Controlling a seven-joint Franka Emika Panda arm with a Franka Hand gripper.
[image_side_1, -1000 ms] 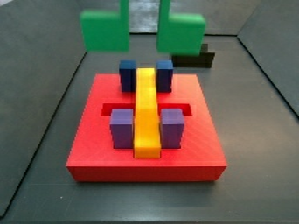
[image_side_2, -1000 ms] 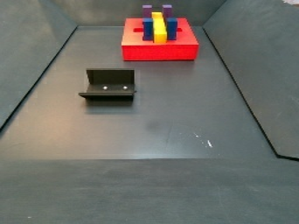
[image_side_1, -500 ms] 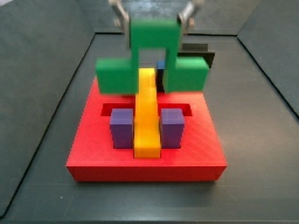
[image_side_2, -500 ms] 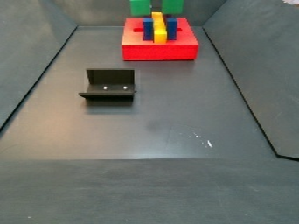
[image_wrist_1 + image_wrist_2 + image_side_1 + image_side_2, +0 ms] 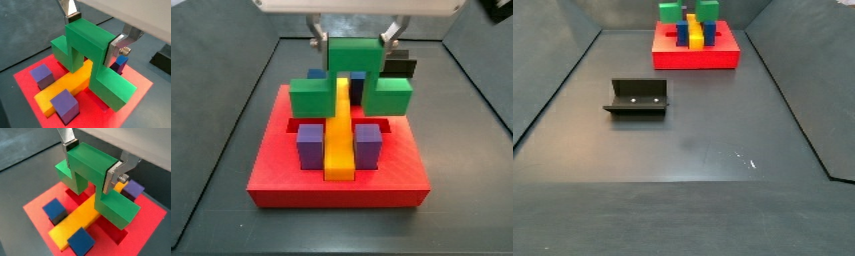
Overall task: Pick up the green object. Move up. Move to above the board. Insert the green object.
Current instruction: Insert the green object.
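The end effector is clenched on the raised centre cube of the green object, silver fingers flat against two opposite faces. The piece hangs directly beneath it, legs pointing down, its long axis lying crosswise to the yellow bar, which passes under the arch between the two side cubes. Below sits the board, with blue-purple blocks flanking the bar just beside the descending legs. The legs do not touch the board. The fixture stands well apart on the bench.
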